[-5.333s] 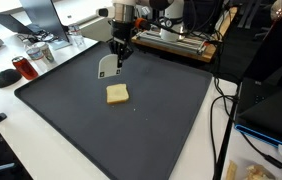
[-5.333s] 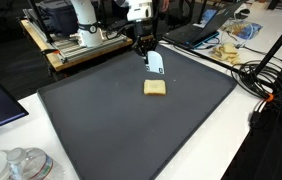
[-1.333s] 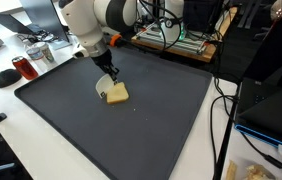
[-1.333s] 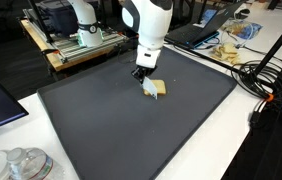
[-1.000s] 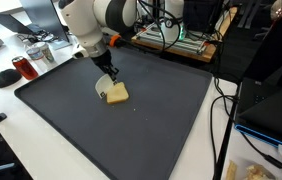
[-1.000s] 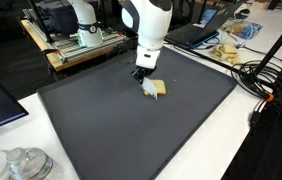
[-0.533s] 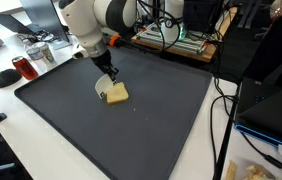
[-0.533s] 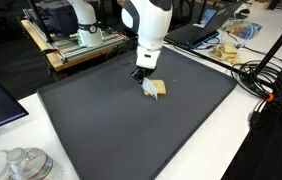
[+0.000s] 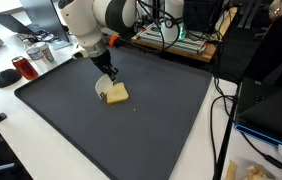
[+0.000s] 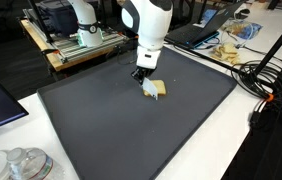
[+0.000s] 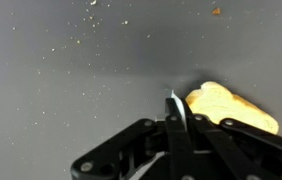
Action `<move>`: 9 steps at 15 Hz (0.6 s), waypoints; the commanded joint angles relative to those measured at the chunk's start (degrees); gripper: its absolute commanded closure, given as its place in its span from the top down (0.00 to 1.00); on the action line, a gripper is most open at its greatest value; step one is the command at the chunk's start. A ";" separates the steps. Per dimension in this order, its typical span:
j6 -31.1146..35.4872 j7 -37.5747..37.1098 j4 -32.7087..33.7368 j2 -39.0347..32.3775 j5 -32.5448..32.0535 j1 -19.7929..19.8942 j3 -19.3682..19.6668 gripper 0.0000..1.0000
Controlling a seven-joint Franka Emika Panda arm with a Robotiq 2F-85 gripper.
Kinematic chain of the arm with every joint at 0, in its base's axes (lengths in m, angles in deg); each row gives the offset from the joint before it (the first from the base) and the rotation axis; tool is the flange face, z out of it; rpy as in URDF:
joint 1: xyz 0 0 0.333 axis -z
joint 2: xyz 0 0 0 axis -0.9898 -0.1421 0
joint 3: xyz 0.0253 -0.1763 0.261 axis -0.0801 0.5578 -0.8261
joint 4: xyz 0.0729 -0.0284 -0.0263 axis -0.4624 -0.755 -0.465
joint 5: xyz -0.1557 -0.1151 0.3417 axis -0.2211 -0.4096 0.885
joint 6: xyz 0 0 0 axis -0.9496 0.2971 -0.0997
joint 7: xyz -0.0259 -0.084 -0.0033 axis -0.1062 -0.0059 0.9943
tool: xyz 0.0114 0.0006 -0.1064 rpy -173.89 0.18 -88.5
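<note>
Gripper: black two-finger gripper [image 9: 109,76], clamped on thin pale flat blade [image 11: 177,108].
Bread: small tan square slice [image 9: 118,94] on dark grey mat [image 9: 131,140], touching blade.
Care: probably best to hold the blade low and move slowly.

Red can [image 9: 20,68] beside dark mat [image 9: 131,135]

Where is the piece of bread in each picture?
Exterior view: the bread slice lies left of the middle, on the dark mat.
Exterior view: just above the middle.
Wrist view: lower right.
Shared landmark: the white spatula in the pincer, right beside the bread slice.
</note>
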State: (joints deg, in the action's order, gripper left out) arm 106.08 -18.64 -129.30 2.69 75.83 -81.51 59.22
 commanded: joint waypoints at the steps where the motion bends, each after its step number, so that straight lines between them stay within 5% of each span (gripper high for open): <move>1: 1.53 -4.07 -0.98 -0.14 -2.99 -1.04 1.10 0.01; 9: 3.57 -16.36 -2.30 -0.70 -12.32 -6.19 4.65 0.01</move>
State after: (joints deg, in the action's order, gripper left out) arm 107.12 -30.37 -129.98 2.76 67.97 -85.76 61.71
